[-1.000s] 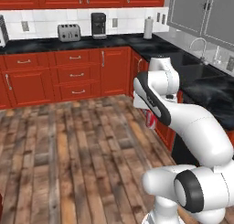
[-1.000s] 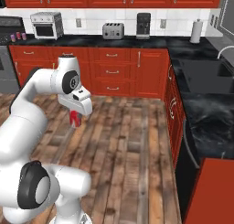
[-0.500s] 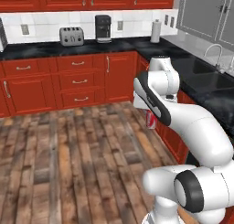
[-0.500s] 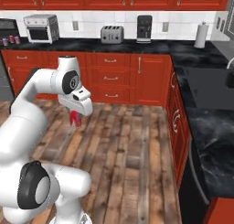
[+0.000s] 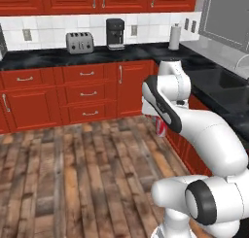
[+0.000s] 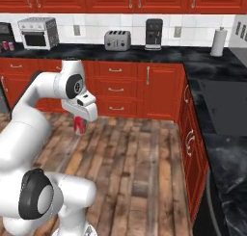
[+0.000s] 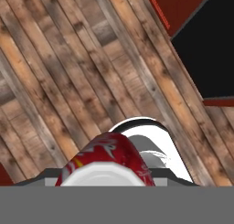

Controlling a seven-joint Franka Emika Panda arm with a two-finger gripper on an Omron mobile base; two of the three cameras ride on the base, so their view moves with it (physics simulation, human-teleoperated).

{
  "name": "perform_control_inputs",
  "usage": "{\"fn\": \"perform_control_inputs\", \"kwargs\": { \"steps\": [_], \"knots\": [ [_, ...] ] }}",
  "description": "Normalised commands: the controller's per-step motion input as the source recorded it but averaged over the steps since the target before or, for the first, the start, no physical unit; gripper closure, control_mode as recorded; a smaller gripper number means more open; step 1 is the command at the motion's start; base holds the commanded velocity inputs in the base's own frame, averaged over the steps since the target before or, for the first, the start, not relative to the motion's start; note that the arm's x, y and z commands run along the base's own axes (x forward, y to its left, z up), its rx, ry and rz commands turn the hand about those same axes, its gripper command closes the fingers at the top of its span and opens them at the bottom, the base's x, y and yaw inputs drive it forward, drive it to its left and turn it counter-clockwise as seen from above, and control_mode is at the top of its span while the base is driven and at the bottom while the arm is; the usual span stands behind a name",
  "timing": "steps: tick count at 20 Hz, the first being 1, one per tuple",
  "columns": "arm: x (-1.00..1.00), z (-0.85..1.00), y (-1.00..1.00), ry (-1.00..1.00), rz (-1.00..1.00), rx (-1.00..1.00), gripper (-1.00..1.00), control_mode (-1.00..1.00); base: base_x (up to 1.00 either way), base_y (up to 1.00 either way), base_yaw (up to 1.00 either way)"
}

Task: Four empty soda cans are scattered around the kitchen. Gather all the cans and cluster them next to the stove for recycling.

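The claw (image 6: pixel 79 126) is closed around a red soda can (image 6: pixel 80 126), held out over the wood floor (image 6: pixel 140 172) in mid-room, and the same can (image 5: pixel 161 127) peeks out beside the arm in the left base view; from the hand camera its red side and pale end (image 7: pixel 103 166) sit right under the lens. The step in hand looks like a carry toward the stove, so the sensible thing is to keep the grip firm and the can level while the base drives, hold the arm tucked so it clears the cabinet fronts, and only lower once the cooktop edge is in sight. Three small cans (image 6: pixel 8 45) appear to stand on the far left of the black desk (image 6: pixel 96 52), just left of the toaster oven (image 6: pixel 38 32); if that is the gathering spot, this one should go down close beside them without knocking them. The room has red cabinets (image 5: pixel 87 93) below, white tile behind, a toaster (image 6: pixel 118 40), a coffee maker (image 6: pixel 154 34) and a paper towel roll (image 6: pixel 218 42) along the far desk, with more black desk running down the right side.
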Motion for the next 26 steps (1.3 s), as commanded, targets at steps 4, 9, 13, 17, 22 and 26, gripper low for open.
{"fn": "perform_control_inputs", "kwargs": {
  "steps": [4,9,13,17,22,26],
  "knots": [
    [0.00,0.00,0.00,0.00,0.00,0.00,1.00,1.00,0.51,0.37,0.00],
    [0.00,0.00,0.00,0.00,0.00,0.00,1.00,1.00,0.62,0.35,0.00],
    [0.00,0.00,0.00,0.00,0.00,0.00,1.00,1.00,0.68,0.30,0.00],
    [0.00,0.00,0.00,0.00,0.00,0.00,1.00,1.00,0.70,0.24,0.00],
    [0.00,0.00,0.00,0.00,0.00,0.00,1.00,1.00,0.66,0.25,0.00],
    [0.00,0.00,0.00,0.00,0.00,0.00,1.00,1.00,0.60,0.34,0.00]
  ]
}}
